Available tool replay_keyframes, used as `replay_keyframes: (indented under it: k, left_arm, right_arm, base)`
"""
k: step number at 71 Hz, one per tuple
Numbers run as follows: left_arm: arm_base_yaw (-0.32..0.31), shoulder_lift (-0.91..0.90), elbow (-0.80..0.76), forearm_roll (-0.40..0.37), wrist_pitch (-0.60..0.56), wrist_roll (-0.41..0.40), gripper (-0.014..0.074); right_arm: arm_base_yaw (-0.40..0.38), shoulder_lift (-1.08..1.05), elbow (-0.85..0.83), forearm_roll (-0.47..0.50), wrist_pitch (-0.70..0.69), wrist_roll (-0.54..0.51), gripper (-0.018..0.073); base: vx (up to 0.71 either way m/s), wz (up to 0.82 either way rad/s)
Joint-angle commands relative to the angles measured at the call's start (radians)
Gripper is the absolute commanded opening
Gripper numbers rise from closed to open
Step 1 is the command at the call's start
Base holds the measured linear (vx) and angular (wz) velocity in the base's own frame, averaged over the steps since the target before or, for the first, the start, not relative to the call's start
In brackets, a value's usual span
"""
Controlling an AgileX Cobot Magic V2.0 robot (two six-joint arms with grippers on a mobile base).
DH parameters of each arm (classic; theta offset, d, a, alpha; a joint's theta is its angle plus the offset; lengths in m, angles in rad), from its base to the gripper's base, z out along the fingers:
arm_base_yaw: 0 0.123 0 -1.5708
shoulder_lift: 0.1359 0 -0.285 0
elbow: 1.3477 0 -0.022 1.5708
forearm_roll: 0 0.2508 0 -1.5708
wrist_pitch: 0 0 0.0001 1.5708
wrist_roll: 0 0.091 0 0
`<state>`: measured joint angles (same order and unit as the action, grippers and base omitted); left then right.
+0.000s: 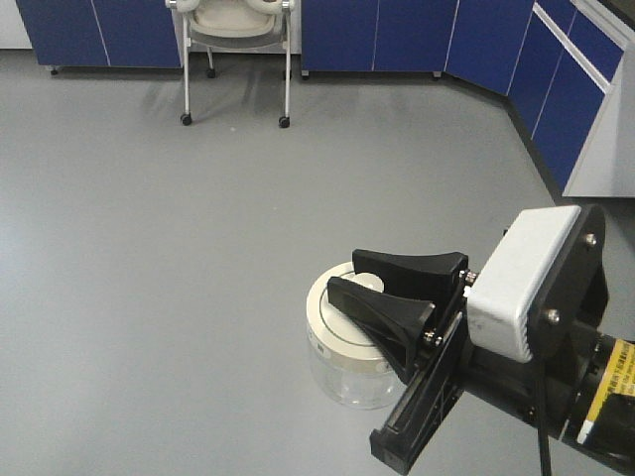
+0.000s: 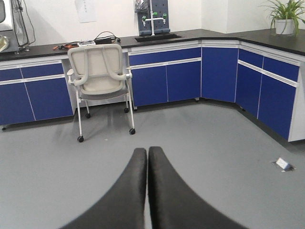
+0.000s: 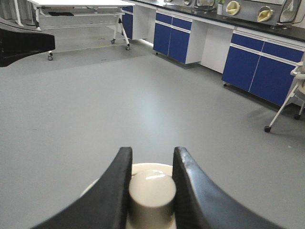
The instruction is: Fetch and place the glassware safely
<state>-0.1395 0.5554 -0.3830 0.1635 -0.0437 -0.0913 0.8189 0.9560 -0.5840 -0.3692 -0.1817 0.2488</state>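
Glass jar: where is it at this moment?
Front view, lower centre-right: the glass jar, lid knob clamped between the jaws of the right gripper, grey floor around it.

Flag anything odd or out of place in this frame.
The right gripper grips the glass jar only by its lid knob, with bare floor beneath; the lid might lift off. Nothing looks spilled, cracked or askew.

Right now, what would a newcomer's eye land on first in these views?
The right gripper pinching the lid knob of the glass jar, low in the front view over the grey floor. Next, the left gripper, shut, pointing toward a white wheeled chair before blue cabinets.
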Motion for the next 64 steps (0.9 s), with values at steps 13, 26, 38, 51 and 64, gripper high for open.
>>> replay_keyframes:
  k: [13, 26, 38, 51, 64]
  left_arm:
    - [-0.006, 0.000, -0.025, -0.008, -0.071, -0.008, -0.0007]
    - [-0.006, 0.000, -0.025, -0.008, -0.071, -0.008, -0.0007]
    - [-0.006, 0.000, -0.025, -0.008, -0.071, -0.008, -0.0007]
    - [-0.006, -0.001, -0.025, -0.008, -0.071, -0.008, -0.0007]
    - [-0.006, -0.001, -0.025, -0.008, -0.071, -0.008, -0.0007]
  right_arm:
    - [0.003, -0.021, -0.032, 0.007, -0.097, -0.003, -0.0001]
    - [0.003, -0.021, -0.032, 0.007, -0.097, -0.003, -0.0001]
    - [0.003, -0.021, -0.032, 0.007, -0.098, -0.003, -0.0001]
    - [0.003, -0.021, -0.032, 0.007, -0.097, -0.003, -0.0001]
    - [0.003, -0.021, -0.032, 0.007, -0.097, -0.003, -0.0001]
  base:
    - [0.56, 0.00]
    - [0.55, 0.01]
    - [0.56, 0.02]
    - [0.55, 0.04]
    - [0.55, 0.03]
